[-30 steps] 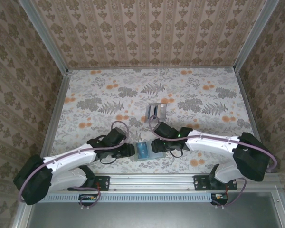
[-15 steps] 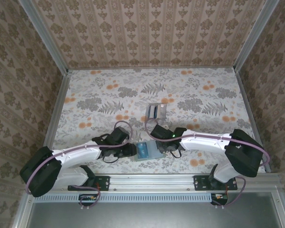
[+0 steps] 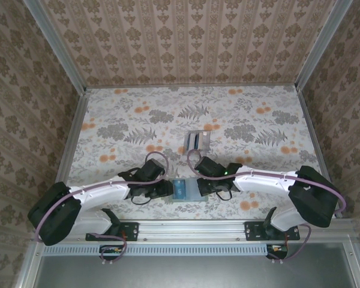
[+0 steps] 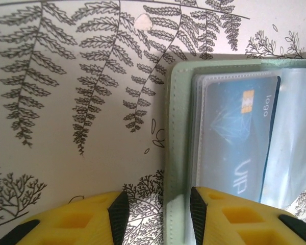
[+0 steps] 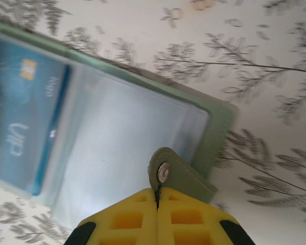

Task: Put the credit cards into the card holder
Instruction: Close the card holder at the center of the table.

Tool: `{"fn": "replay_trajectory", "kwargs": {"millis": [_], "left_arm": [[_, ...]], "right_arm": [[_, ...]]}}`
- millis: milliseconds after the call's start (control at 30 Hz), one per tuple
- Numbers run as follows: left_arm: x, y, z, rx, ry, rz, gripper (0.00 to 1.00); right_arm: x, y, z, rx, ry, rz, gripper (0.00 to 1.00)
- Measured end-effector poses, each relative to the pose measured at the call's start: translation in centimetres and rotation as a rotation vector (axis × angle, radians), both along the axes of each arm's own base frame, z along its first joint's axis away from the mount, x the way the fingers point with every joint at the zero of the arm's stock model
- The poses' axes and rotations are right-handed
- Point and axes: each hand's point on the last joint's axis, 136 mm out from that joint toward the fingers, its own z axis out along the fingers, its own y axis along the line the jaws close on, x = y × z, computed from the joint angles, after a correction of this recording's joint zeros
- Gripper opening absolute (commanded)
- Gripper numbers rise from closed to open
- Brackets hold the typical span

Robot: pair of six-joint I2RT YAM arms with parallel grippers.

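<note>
An open pale green wallet-style card holder (image 3: 191,193) lies near the table's front edge, between the two arms. One blue credit card (image 4: 234,138) marked VIP sits in its clear sleeve, and also appears in the right wrist view (image 5: 20,112). My left gripper (image 4: 159,204) is open and straddles the holder's left green border (image 4: 176,127). One finger (image 4: 219,214) rests over the sleeve. My right gripper (image 5: 157,191) is shut on the holder's green snap tab (image 5: 181,176) at its right side. From above, the left gripper (image 3: 162,189) and right gripper (image 3: 203,186) flank the holder.
A small silvery rack (image 3: 197,141) with dark and blue stripes stands further back at mid-table. The floral cloth (image 3: 126,114) covers the table. Patterned walls and metal rails (image 3: 72,144) close in the left, right and back.
The right gripper's jaws have closed onto the snap tab. The left gripper has narrowed slightly and edged in at the holder's left border.
</note>
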Motion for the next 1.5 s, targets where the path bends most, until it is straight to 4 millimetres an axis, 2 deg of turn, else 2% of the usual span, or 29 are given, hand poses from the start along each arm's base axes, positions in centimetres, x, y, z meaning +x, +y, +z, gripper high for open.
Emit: {"fn": "replay_trajectory", "kwargs": {"millis": [167, 333, 433, 567, 633, 867, 1000, 1067, 1300, 1367, 1433, 1500], "left_arm": [[0.4, -0.9, 0.3, -0.039, -0.005, 0.005, 0.32], [0.9, -1.5, 1.4, -0.084, -0.037, 0.007, 0.29], [1.1, -2.1, 2.9, -0.12, -0.071, 0.0, 0.29], [1.5, -3.9, 5.0, -0.182, -0.115, -0.031, 0.29], [1.5, -4.8, 5.5, -0.202, -0.126, -0.048, 0.3], [0.8, -8.3, 4.7, -0.231, -0.087, -0.131, 0.37], [0.8, -10.6, 4.5, -0.254, -0.064, -0.172, 0.45], [0.7, -11.3, 4.4, -0.263, -0.061, -0.186, 0.5], [0.7, -11.6, 4.5, -0.273, -0.065, -0.193, 0.68], [0.6, -11.7, 4.5, -0.274, -0.065, -0.195, 0.68], [0.4, -11.7, 4.5, -0.275, -0.064, -0.199, 0.64], [0.4, -11.8, 4.5, -0.275, -0.064, -0.2, 0.59]], "right_arm": [[-0.5, 1.5, -0.3, 0.076, 0.029, 0.031, 0.01], [-0.7, 1.3, -0.9, 0.086, 0.041, 0.024, 0.01], [-0.7, 1.2, -1.2, 0.099, 0.043, 0.01, 0.0], [-0.3, 1.4, -1.3, 0.145, 0.036, -0.005, 0.0], [-0.2, 1.5, -1.4, 0.168, 0.036, -0.016, 0.03], [0.1, 0.5, -1.0, 0.264, 0.018, -0.051, 0.05], [0.4, -1.1, -0.5, 0.304, -0.005, -0.108, 0.16], [0.4, -1.9, -0.3, 0.318, -0.017, -0.13, 0.18], [0.4, -3.7, 1.0, 0.358, -0.05, -0.187, 0.29], [0.5, -4.0, 1.5, 0.366, -0.061, -0.194, 0.33], [0.4, -4.1, 1.7, 0.369, -0.063, -0.2, 0.41], [0.2, -4.3, 1.7, 0.36, -0.062, -0.194, 0.42]]}}
